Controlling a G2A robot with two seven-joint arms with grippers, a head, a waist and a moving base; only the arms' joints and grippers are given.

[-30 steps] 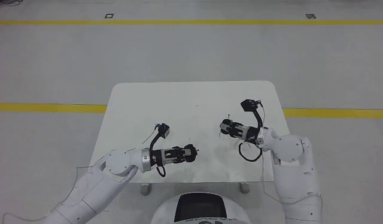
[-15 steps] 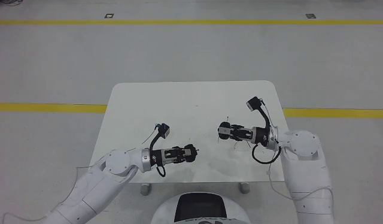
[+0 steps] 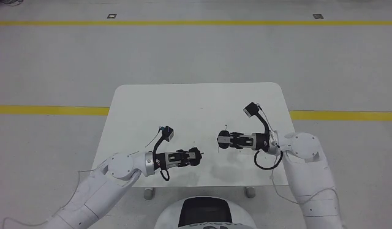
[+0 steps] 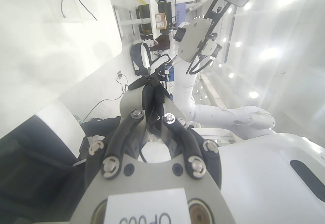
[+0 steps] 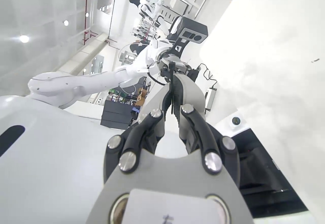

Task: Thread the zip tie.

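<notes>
White table [image 3: 184, 100], right gripper [image 3: 222, 139] above its near half, fingers pinching a black zip tie [image 5: 173, 88] held crosswise between the tips, one end poking toward 12 o'clock, left gripper [image 3: 198, 155] at its 8 o'clock, apart, fingers pressed together.

Both elbows are bent. The left end effector [image 3: 197, 156], fingers pressed together, points toward 3 o'clock; the right end effector [image 3: 222, 139] (pinching a zip tie [image 5: 173, 80]) points toward 9 o'clock, facing it.
</notes>
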